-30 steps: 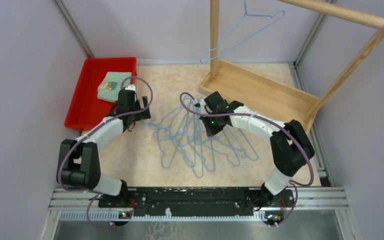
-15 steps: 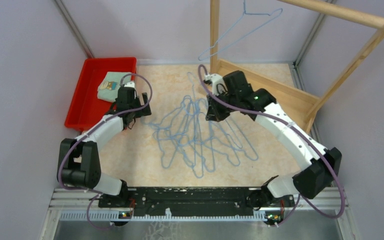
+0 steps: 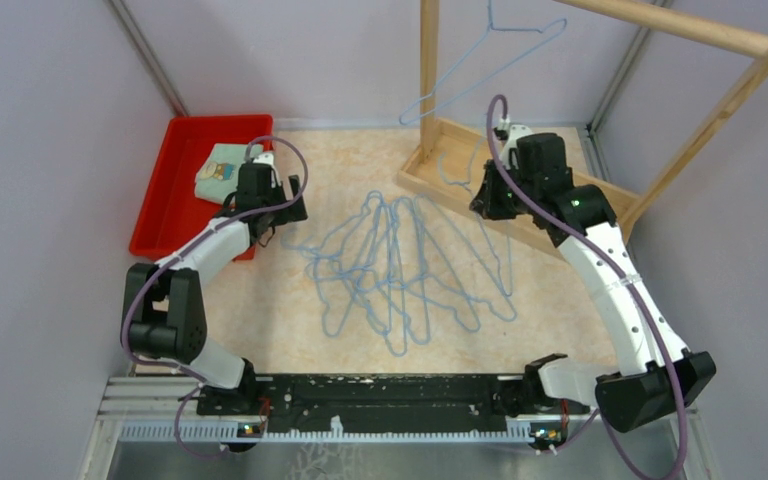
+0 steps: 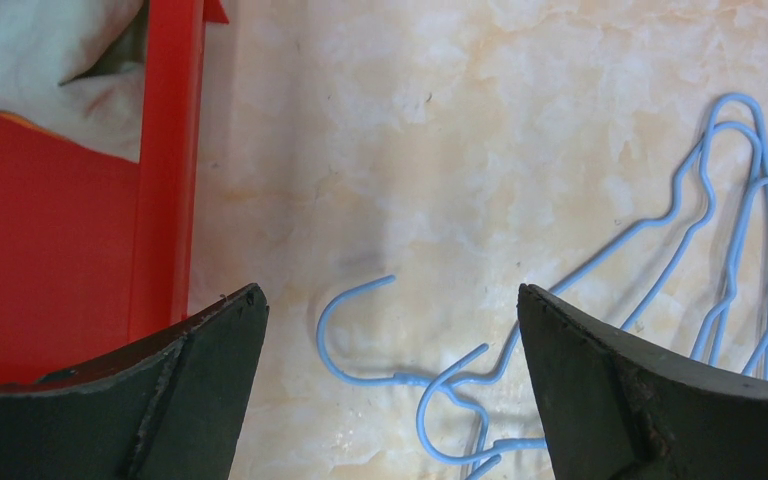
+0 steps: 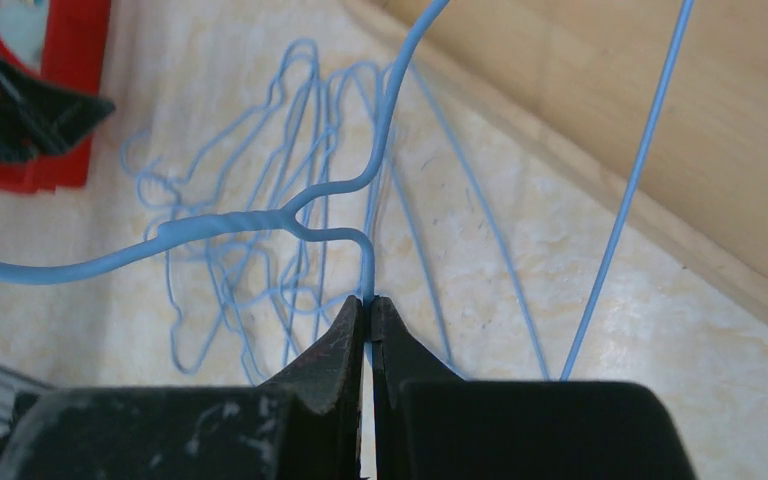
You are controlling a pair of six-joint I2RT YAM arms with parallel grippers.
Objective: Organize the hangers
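Several hangers (image 3: 400, 270) lie tangled in a heap on the table (image 3: 280, 325), between the two arms. Right gripper (image 5: 368, 312) is pinched tight on one hanger (image 5: 230, 222), gripping the wire just below its twisted neck. It holds it up by the near edge of the rack (image 3: 520, 185), right of the heap. Left gripper (image 4: 390, 300) hovers with jaws spread wide over the heap's left edge. Two hooks (image 4: 325, 330) lie on the table between its fingers, near the red bin (image 4: 170, 180). Another hanger (image 3: 496, 69) hangs by the rack's post.
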